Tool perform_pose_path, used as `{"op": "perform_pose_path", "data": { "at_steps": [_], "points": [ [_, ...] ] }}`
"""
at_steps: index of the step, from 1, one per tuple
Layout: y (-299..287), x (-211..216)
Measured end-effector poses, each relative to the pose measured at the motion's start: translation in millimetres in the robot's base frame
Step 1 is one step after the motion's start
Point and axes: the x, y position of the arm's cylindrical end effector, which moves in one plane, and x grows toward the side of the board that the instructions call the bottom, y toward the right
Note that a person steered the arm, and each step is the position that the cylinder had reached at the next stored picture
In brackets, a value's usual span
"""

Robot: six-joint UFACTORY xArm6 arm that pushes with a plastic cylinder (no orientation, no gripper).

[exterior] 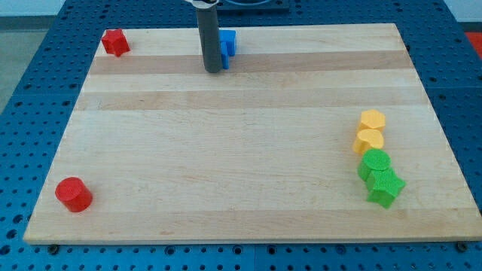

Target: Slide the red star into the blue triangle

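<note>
The red star (115, 42) sits at the board's top left corner. A blue block (227, 43), partly hidden behind my rod, sits at the top edge near the middle; its shape is hard to make out. My tip (214, 70) rests on the board just left of and below the blue block, close to it. The red star is far to the left of my tip.
A red cylinder (73, 194) lies at the bottom left. At the right, two yellow blocks (370, 130) stand stacked along the view, above a green cylinder (375, 163) and a green star (385, 187). The wooden board (241, 135) lies on a blue pegboard.
</note>
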Motion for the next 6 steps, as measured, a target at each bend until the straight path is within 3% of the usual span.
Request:
{"op": "perform_pose_path", "data": {
  "at_steps": [1,2,3,6],
  "points": [
    [-22.3,30.9],
    [-105.4,40.0],
    [-214.8,19.2],
    [-235.6,-25.7]
  ]
}}
